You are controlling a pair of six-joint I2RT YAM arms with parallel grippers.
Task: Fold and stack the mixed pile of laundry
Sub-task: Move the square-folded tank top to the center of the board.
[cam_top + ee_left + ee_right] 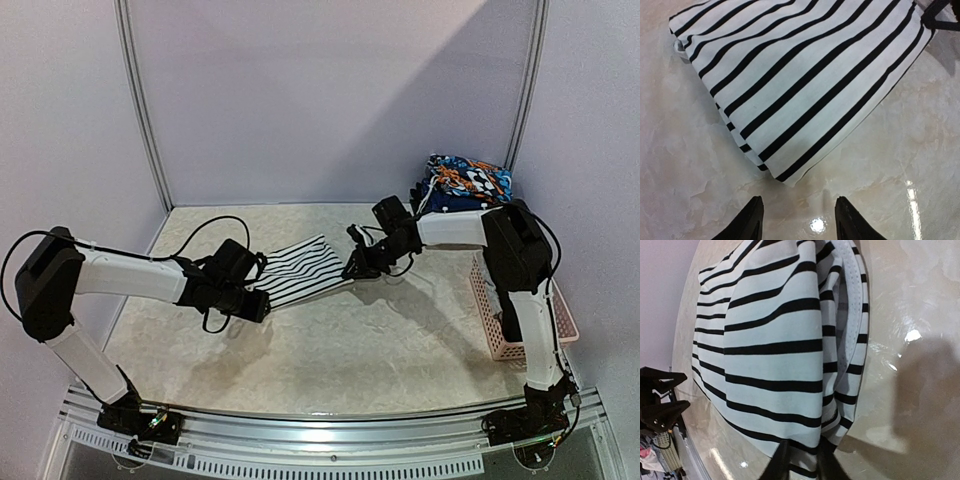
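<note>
The black-and-white striped garment (300, 268) lies folded flat on the table, mid-left. My left gripper (262, 300) is open and empty just off the garment's near-left corner; in the left wrist view the gripper (799, 205) hovers over bare table with the garment's corner (805, 75) just ahead of it. My right gripper (358, 268) is shut on the garment's right edge; in the right wrist view the gripper (802, 462) pinches the striped cloth (775, 340). A plain black garment shows in the pink basket.
A stack of folded garments (465, 182) with a colourful patterned top piece sits at the back right corner. A pink lattice basket (520, 310) stands at the right edge behind my right arm. Walls enclose the table's back and sides.
</note>
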